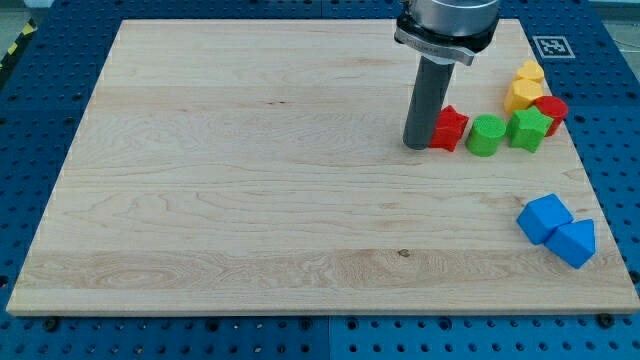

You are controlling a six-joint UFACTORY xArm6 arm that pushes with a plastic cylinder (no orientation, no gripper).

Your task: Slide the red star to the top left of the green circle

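Observation:
The red star (451, 128) lies at the board's upper right, touching the left side of the green circle (486, 136). My tip (417, 146) rests on the board right against the red star's left side. The rod rises from it to the view's top edge.
A green star (529, 129) touches the green circle's right side. A red block (552, 110) and two yellow blocks (523, 90) sit just above and right of it. Two blue blocks (557, 230) lie near the board's right edge, lower down. A tag marker (550, 46) is at the top right corner.

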